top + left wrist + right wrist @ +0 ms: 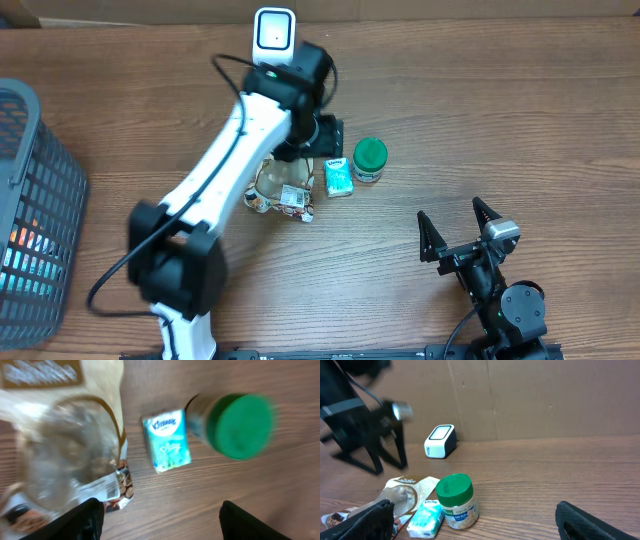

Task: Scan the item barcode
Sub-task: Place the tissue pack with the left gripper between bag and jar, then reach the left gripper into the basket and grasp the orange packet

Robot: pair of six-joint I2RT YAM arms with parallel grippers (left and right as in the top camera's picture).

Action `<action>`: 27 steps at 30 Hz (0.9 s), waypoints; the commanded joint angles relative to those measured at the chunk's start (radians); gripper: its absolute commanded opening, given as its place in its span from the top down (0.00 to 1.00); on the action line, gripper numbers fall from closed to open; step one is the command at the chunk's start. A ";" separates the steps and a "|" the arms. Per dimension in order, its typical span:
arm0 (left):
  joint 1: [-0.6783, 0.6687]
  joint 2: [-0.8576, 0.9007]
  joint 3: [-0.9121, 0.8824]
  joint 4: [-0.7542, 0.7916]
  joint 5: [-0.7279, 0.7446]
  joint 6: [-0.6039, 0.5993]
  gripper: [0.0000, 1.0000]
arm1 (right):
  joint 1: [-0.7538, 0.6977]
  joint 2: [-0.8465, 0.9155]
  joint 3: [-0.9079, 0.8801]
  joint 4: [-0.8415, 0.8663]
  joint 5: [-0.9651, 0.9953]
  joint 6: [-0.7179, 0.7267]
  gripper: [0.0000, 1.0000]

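Observation:
A white barcode scanner stands at the table's far edge, also seen in the right wrist view. Three items lie mid-table: a clear-windowed snack bag, a teal tissue pack and a green-lidded jar. My left gripper hovers just behind them. In its wrist view, which is blurred, the bag, tissue pack and jar lie below, and the gripper is open with only bare table between its fingers. My right gripper rests open at the front right, holding nothing.
A dark wire basket stands at the left edge of the table. A cardboard wall runs behind the scanner. The left arm's cable loops over the table to the left of the bag.

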 commanded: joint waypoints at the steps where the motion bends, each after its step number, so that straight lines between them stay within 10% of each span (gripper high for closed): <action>1: 0.063 -0.156 0.096 -0.050 -0.002 0.090 0.21 | 0.004 -0.011 -0.010 0.002 0.010 -0.007 0.00; 15: 0.727 -0.379 0.389 -0.194 0.055 0.142 0.05 | 0.004 -0.011 -0.010 0.002 0.010 -0.007 0.00; 27: 1.397 -0.303 0.380 -0.190 0.232 0.011 0.09 | 0.004 -0.011 -0.010 0.002 0.010 -0.007 0.00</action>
